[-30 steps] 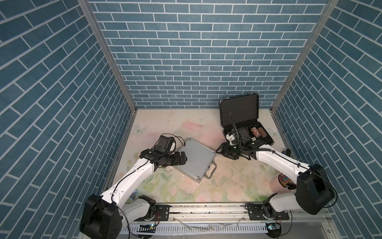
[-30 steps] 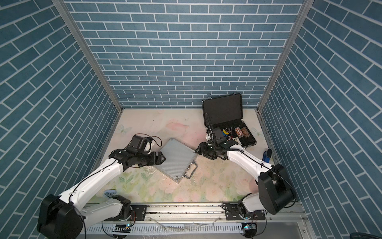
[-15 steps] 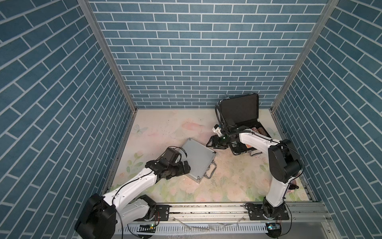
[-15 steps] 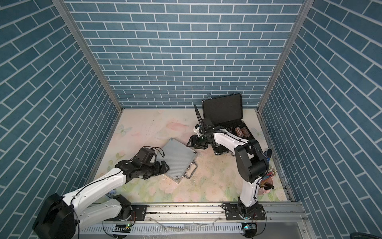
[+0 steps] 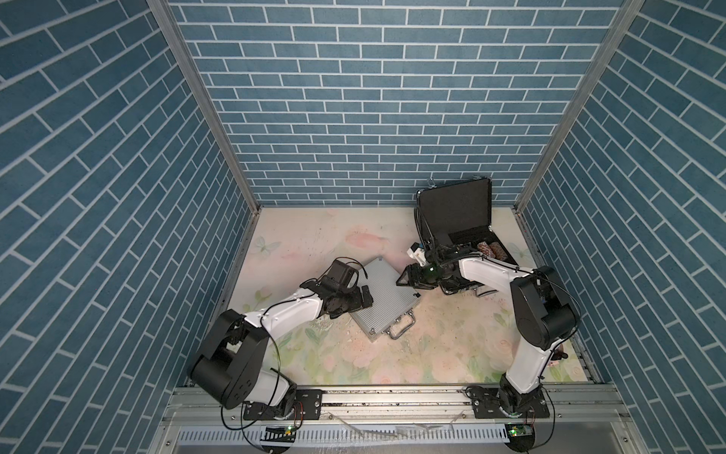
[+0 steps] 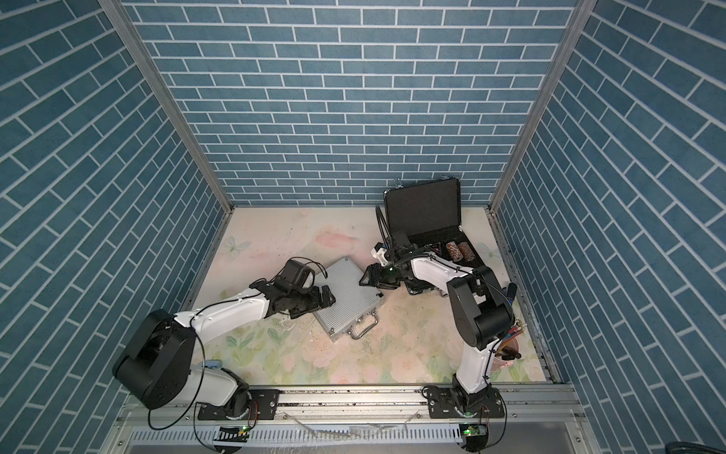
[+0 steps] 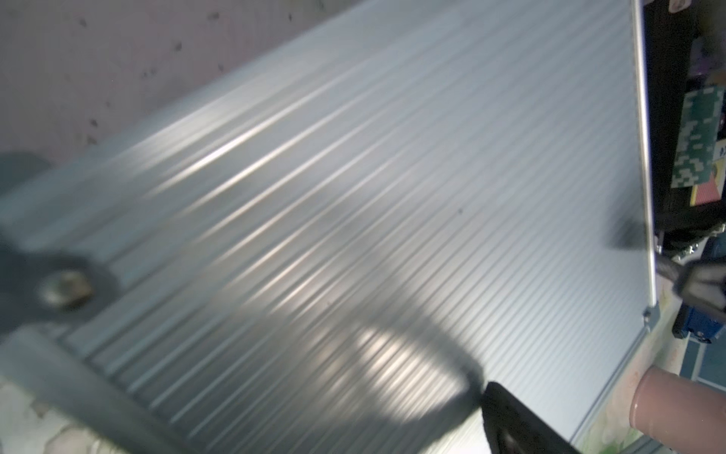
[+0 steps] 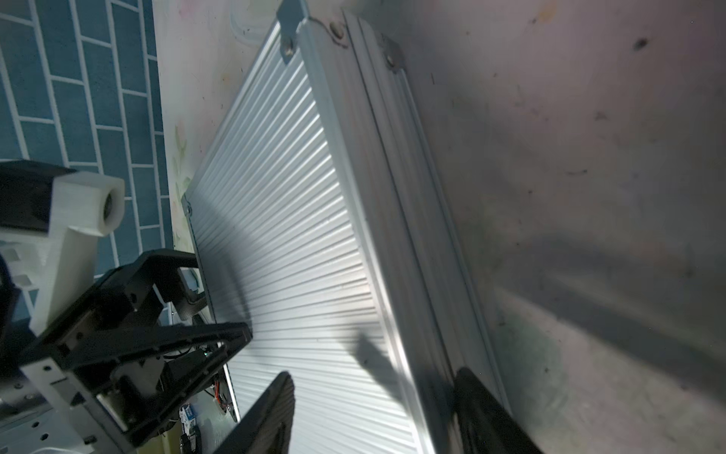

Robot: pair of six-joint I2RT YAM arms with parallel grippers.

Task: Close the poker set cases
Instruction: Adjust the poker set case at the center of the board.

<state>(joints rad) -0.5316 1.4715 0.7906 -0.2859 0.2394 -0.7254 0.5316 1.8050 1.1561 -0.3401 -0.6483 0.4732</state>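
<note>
A: Which step is in hand?
B: About halfway, I'd judge; the silver aluminium case (image 5: pixel 383 298) lies flat in the middle of the table (image 5: pixel 314 243), lid down, handle (image 5: pixel 400 331) on its near side; the black case (image 5: pixel 467 237) is still open at the back right, its lid (image 5: pixel 453 208) upright near the back wall (image 5: pixel 373 157), poker chips (image 5: pixel 491 250) in the tray
A: And the claws?
B: Both at the silver case, neither clamped; the left gripper (image 5: pixel 365 299) is spread wide at the case's left edge; the right gripper (image 8: pixel 373 375) has its fingers (image 8: pixel 271 412) apart, one over the ribbed top, one beside the side wall, straddling the edge without visibly biting
A: So the next move?
B: Probably turning the silver case square, then the black lid; the right arm is nearer, and it would need a finger behind the lid's top edge to tip it forward over the hinge; there looks to be little room between lid and wall, and the base might slide, so the left arm could brace it
A: What do the wrist cameras add?
B: The right wrist view shows the silver case's two shells meeting along the side, too fine for the top views; whether the latches are fastened I cannot tell; the left wrist view gives blurred ribs and a pink cup (image 7: pixel 668 401); its right edge also shows part of the open black case
</note>
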